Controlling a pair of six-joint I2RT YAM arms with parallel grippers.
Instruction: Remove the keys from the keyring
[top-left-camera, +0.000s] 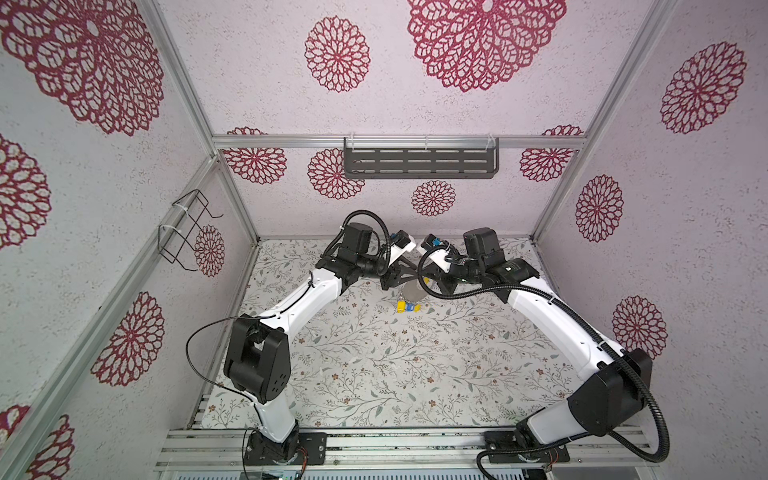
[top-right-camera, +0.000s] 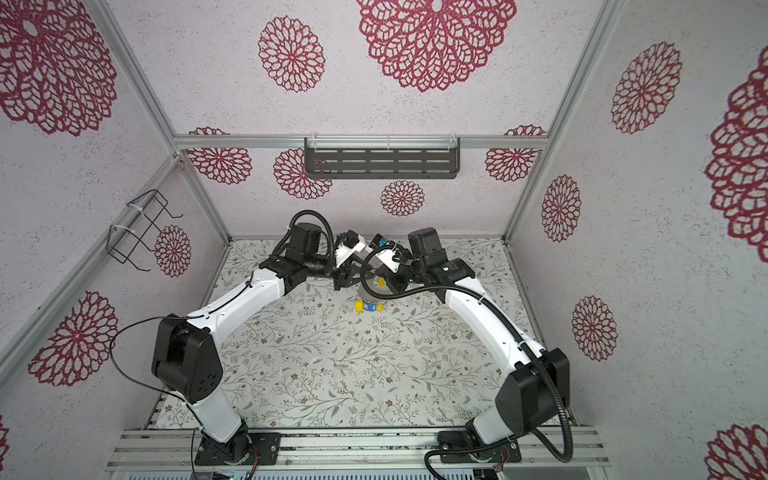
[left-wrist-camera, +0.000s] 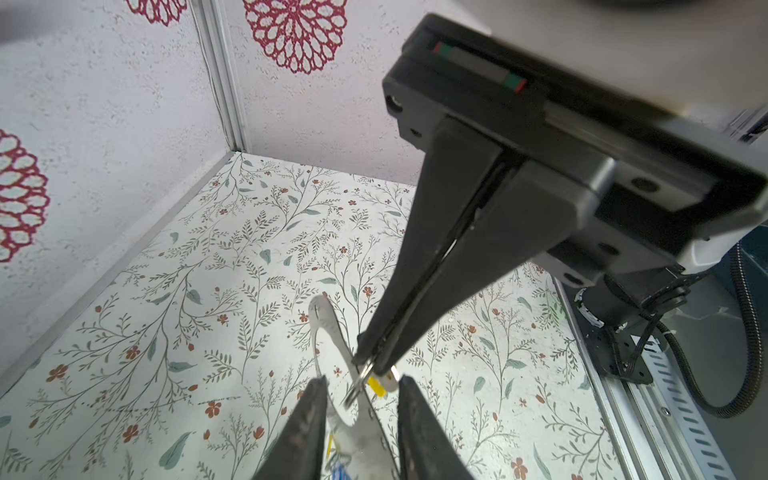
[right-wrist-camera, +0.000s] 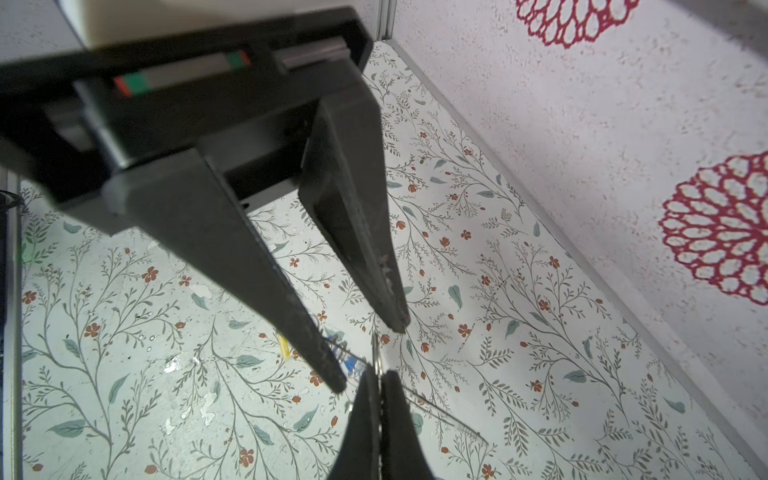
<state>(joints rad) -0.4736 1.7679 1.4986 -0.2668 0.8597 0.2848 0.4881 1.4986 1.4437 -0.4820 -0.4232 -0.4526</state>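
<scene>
The keyring (left-wrist-camera: 360, 428), a flat grey metal plate, hangs above the floral table at the back middle, also seen in both top views (top-left-camera: 412, 294) (top-right-camera: 368, 293). My left gripper (left-wrist-camera: 363, 383) is part open around the keyring, its fingers on either side of the plate. Blue and yellow keys (top-left-camera: 409, 307) (top-right-camera: 365, 307) dangle under the plate. My right gripper (right-wrist-camera: 379, 375) reaches in from the opposite side and is shut on a small silver split ring (left-wrist-camera: 362, 376) at the plate's rim. A yellow key (left-wrist-camera: 380, 384) hangs from that ring. In the right wrist view the plate (right-wrist-camera: 449, 419) is edge-on.
The back wall stands close behind both grippers. A dark slotted shelf (top-left-camera: 419, 163) hangs on that wall and a wire rack (top-left-camera: 187, 227) on the left wall. The floral table (top-left-camera: 374, 365) stretches forward to the metal rails (top-left-camera: 395, 441) where the arms are mounted.
</scene>
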